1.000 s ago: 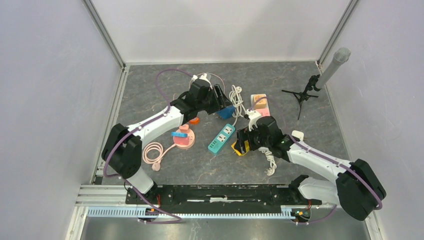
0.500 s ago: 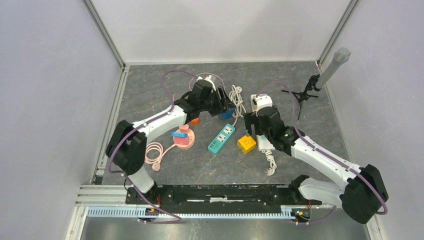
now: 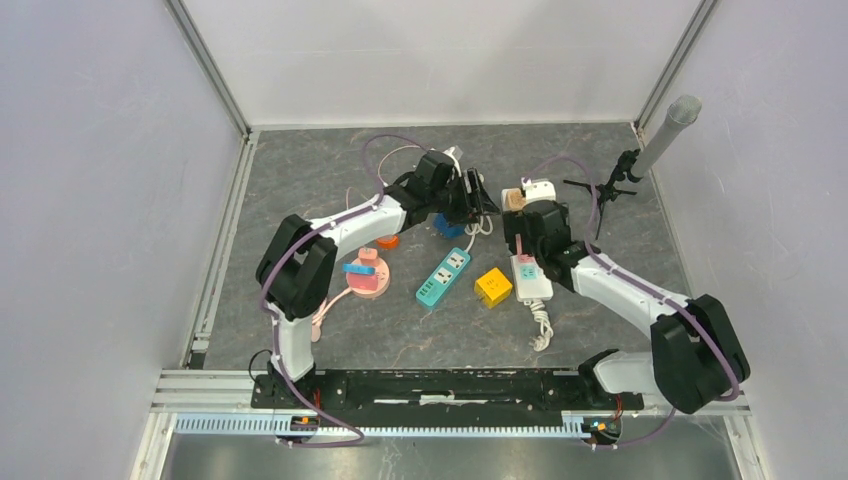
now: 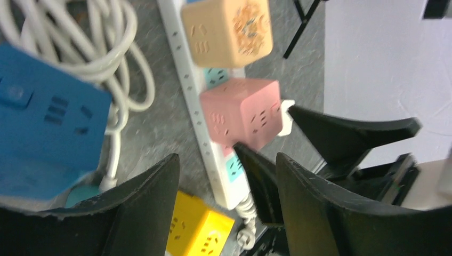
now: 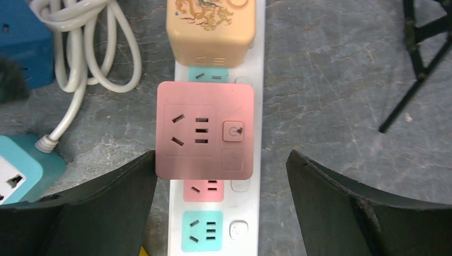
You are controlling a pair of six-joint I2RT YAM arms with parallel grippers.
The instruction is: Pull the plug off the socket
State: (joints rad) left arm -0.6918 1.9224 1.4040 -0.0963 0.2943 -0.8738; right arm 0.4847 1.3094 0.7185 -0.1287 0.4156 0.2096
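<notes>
A white power strip (image 5: 250,213) lies on the grey floor with a pink cube plug (image 5: 205,129) and a beige cube plug (image 5: 209,29) seated in it. My right gripper (image 5: 220,157) hangs open right above the strip, its fingers either side of the pink cube's near edge and touching nothing. From the left, my left gripper (image 4: 226,158) is open and empty, facing the pink cube (image 4: 242,112) and the strip (image 4: 213,154). In the top view the two grippers (image 3: 483,200) (image 3: 527,235) meet over the strip (image 3: 530,275).
A yellow cube (image 3: 493,285) and a teal strip (image 3: 443,275) lie just left of the white strip. A blue cube (image 3: 448,228) and a coiled white cable (image 4: 96,58) sit under the left arm. A pink round socket (image 3: 367,278) lies at left, a microphone stand (image 3: 610,185) at right.
My right gripper left the yellow cube on the floor and moved back over the white strip. My left gripper swung right from the blue cube toward the strip and opened wider.
</notes>
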